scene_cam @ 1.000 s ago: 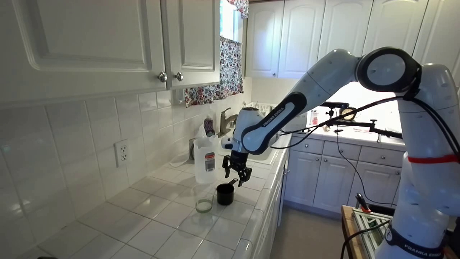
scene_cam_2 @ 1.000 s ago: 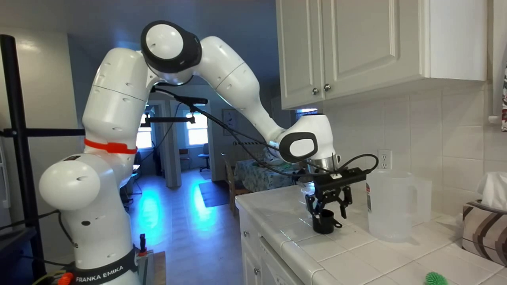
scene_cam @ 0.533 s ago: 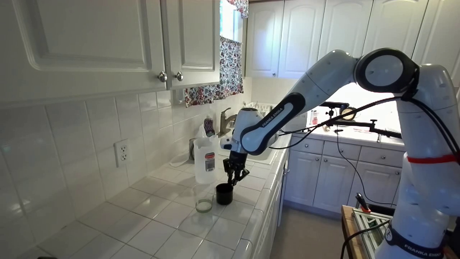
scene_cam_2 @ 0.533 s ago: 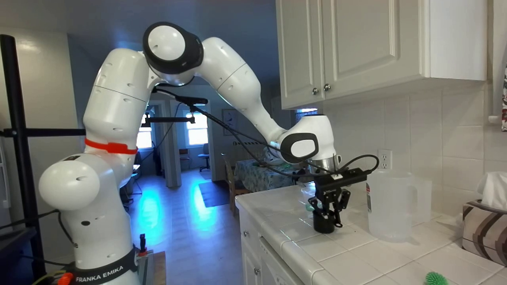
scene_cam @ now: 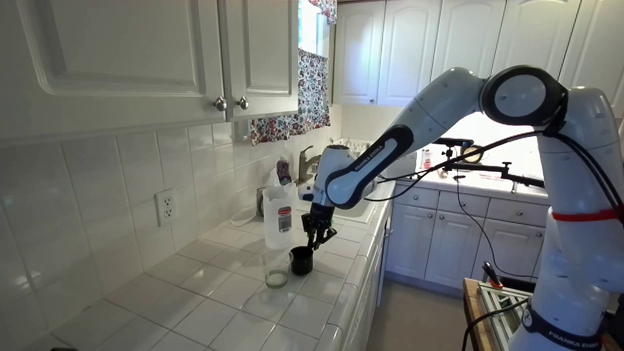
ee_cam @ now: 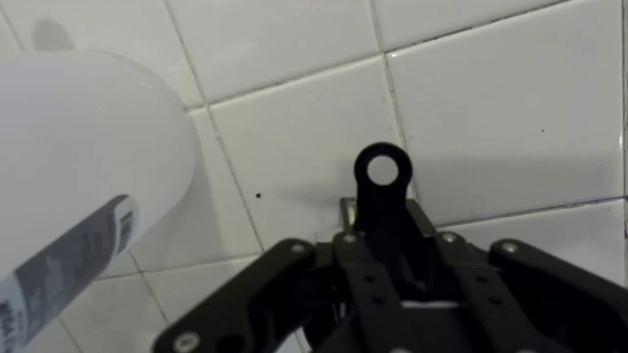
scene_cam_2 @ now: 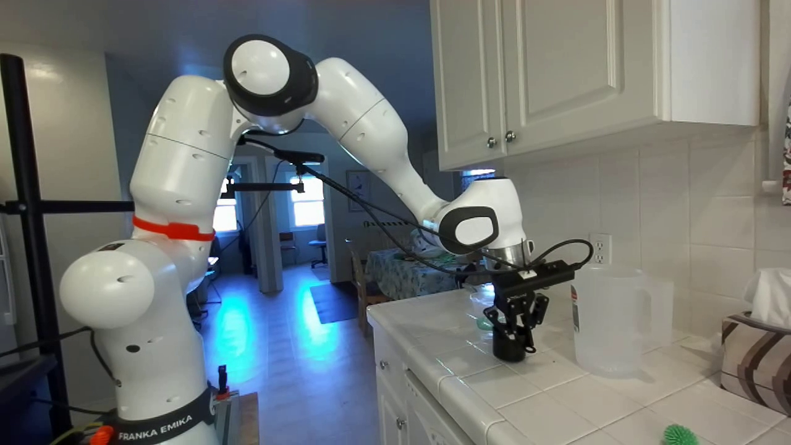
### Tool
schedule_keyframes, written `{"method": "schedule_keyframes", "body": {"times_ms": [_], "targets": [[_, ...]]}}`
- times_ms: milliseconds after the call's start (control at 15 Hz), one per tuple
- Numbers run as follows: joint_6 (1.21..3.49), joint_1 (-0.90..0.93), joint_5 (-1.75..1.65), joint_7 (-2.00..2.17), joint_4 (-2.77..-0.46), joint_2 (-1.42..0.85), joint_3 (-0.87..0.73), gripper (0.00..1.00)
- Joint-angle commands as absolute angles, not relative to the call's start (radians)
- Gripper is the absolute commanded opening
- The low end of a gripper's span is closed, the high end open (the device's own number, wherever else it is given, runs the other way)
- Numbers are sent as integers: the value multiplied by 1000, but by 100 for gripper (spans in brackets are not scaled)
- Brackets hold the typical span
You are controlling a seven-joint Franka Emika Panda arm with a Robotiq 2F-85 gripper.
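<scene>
My gripper [scene_cam: 315,243] points down over the tiled counter, shut on the handle of a small black measuring cup. In the wrist view the black handle [ee_cam: 383,196] runs between the two fingers, its ringed end sticking out past the fingertips. The cup [scene_cam: 302,261] hangs or stands upright in both exterior views; whether its base touches the tiles I cannot tell. Right beside it is a clear drinking glass [scene_cam: 276,273] with a greenish base. A translucent white jug [scene_cam: 279,222] with a grey label stands behind, close to the gripper; its side fills the left of the wrist view.
A patterned tissue box [scene_cam_2: 755,361] and a green spiky object [scene_cam_2: 680,434] are on the counter. Upper cabinets [scene_cam_2: 575,80] overhang it. The counter's front edge [scene_cam_2: 460,389] drops to the floor. A sink faucet [scene_cam: 306,165] is farther along the wall.
The gripper was open around the cup's handle a second ago and has since closed on it. In the last half second the cup has shifted slightly with the gripper, a little upward in both exterior views.
</scene>
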State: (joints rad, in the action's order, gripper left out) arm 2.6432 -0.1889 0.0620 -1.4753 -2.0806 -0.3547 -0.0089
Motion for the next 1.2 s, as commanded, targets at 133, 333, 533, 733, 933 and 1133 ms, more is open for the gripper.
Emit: {"method": "schedule_keyframes", "body": {"times_ms": [133,333,533,733,933,1133], "targets": [[2699,-210,36,-1490,-2079,-319,-1,6],[2722,-209,21,-1486,-2082,-293,-5,6],[2735,-197,-6,-1470,-2080,-266,-15,6],[2744,-188,-36,-1457,-2079,-242,-19,6],[2755,-177,-72,-1442,-2080,-219,-23,6],[2762,-163,-103,-1424,-2077,-205,-26,6]]}}
